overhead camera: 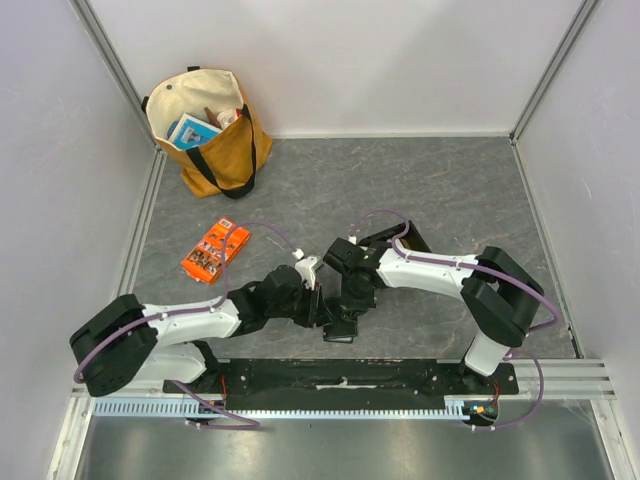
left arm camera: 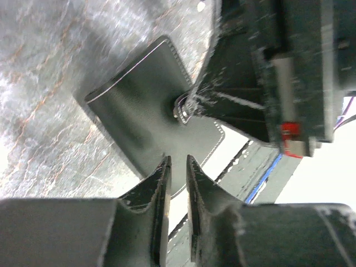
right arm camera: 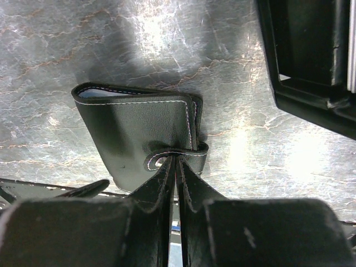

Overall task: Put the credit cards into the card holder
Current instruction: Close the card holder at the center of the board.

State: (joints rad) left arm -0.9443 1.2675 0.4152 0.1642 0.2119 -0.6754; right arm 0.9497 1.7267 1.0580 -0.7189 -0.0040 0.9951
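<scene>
We see the grey table [overhead camera: 450,200], tote bag [overhead camera: 215,140] far back, orange packet [overhead camera: 213,250] off left. The card holder [right arm camera: 139,128] sits centre, its snap tab pinched by the right gripper [right arm camera: 176,167]. The left gripper [left arm camera: 178,164] is barely parted at its edge, grip unclear.

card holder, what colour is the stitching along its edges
White, on the black card holder; it shows best in the right wrist view.
</scene>
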